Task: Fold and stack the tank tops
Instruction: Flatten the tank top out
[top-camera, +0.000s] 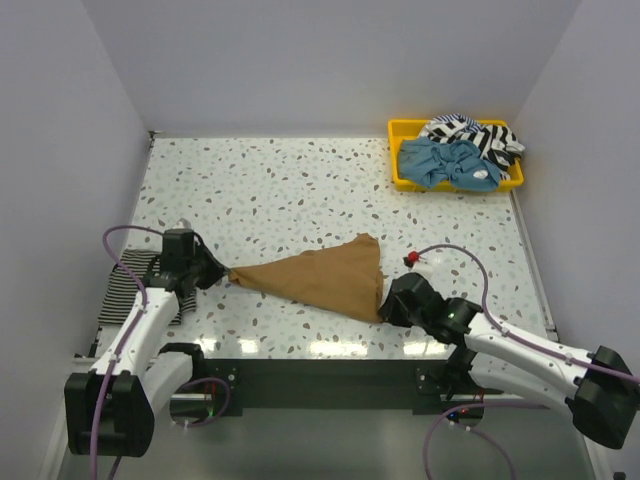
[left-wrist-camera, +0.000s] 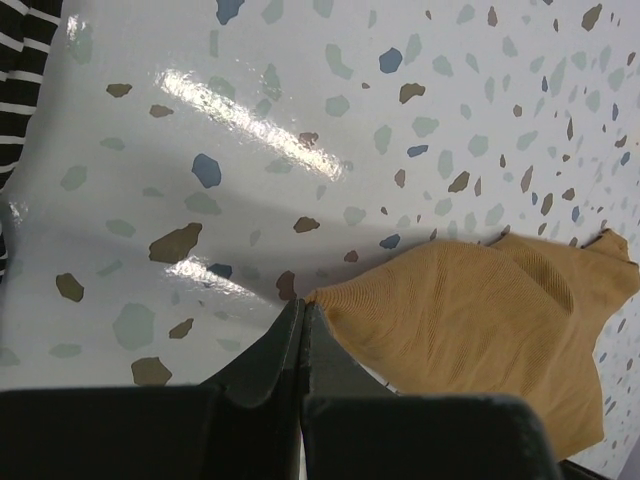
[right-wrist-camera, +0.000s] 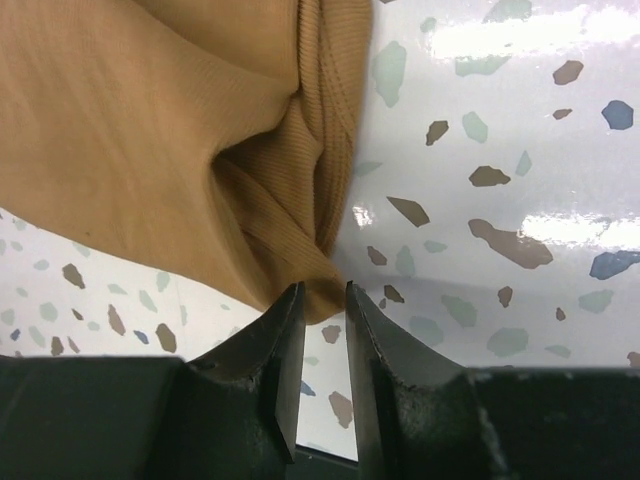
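A tan-brown tank top (top-camera: 320, 278) lies on the speckled table, drawn out into a wedge that points left. My left gripper (top-camera: 212, 271) is shut on its left tip, and in the left wrist view the ribbed cloth (left-wrist-camera: 480, 320) runs out from the pinched jaws (left-wrist-camera: 302, 303). My right gripper (top-camera: 388, 305) sits at the top's near right corner. In the right wrist view its jaws (right-wrist-camera: 322, 290) stand a narrow gap apart with the cloth's corner (right-wrist-camera: 320, 295) between their tips. A black-and-white striped tank top (top-camera: 130, 285) lies flat by the left arm.
A yellow tray (top-camera: 395, 155) at the back right holds a light blue top (top-camera: 445, 163) and a striped one (top-camera: 480, 135). A small red part of the right arm sits just behind the right gripper. Walls close in on three sides of the table.
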